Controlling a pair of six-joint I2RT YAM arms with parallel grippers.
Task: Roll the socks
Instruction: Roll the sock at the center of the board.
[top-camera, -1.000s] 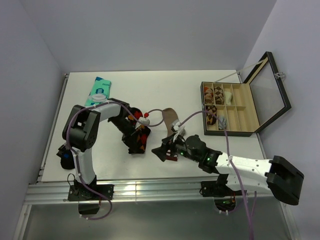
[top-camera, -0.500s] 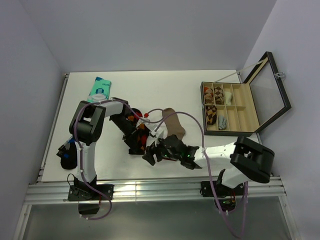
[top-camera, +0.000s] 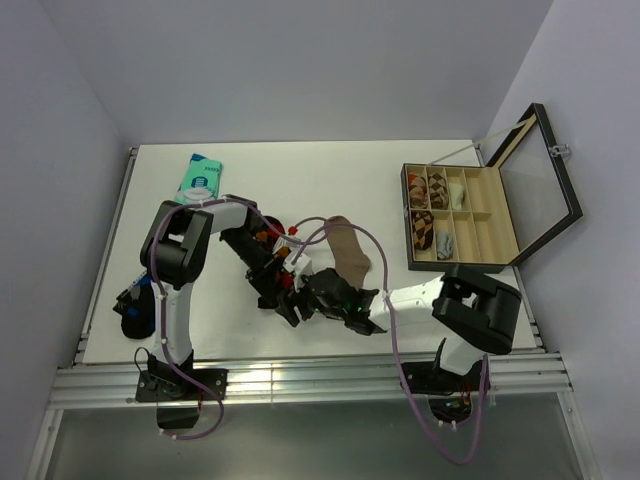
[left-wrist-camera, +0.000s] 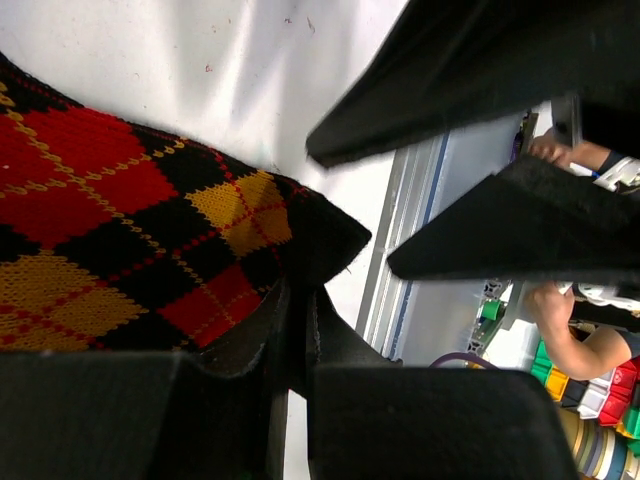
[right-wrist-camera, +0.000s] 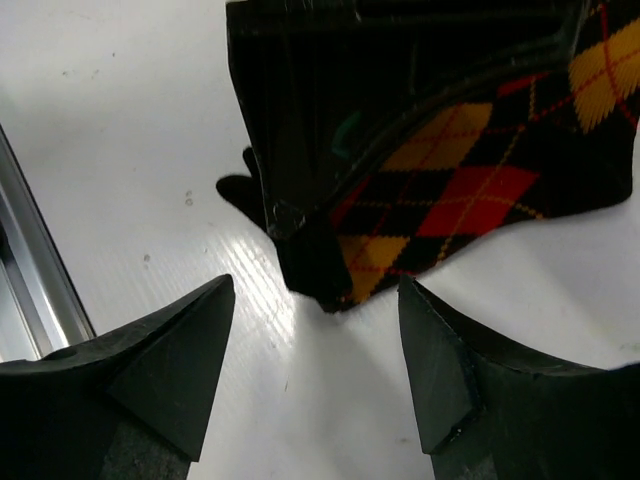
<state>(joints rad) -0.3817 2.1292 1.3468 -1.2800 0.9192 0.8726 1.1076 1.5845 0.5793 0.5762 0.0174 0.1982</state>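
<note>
The black sock with red, orange and yellow diamonds (left-wrist-camera: 120, 240) lies flat on the white table. My left gripper (left-wrist-camera: 296, 330) is shut on its near corner, the fabric pinched between the jaws. In the top view this sock (top-camera: 283, 262) is mostly hidden under the left gripper (top-camera: 270, 285). My right gripper (right-wrist-camera: 315, 320) stands open just in front of that same corner (right-wrist-camera: 440, 200), a fingertip on each side and touching nothing. From above, the right gripper (top-camera: 297, 303) meets the left one. The tan-brown sock (top-camera: 348, 250) lies flat to the right, its cuff hidden.
A teal flat packet (top-camera: 198, 178) lies at the back left. An open compartment box (top-camera: 490, 215) with rolled socks stands at the right, lid raised. A dark bundle (top-camera: 130, 310) sits at the table's left edge. The metal rail (top-camera: 300, 375) runs along the front.
The right arm has swung left across the table to the argyle sock's corner, its jaws narrowing a little. The left gripper has stayed shut on the sock.
</note>
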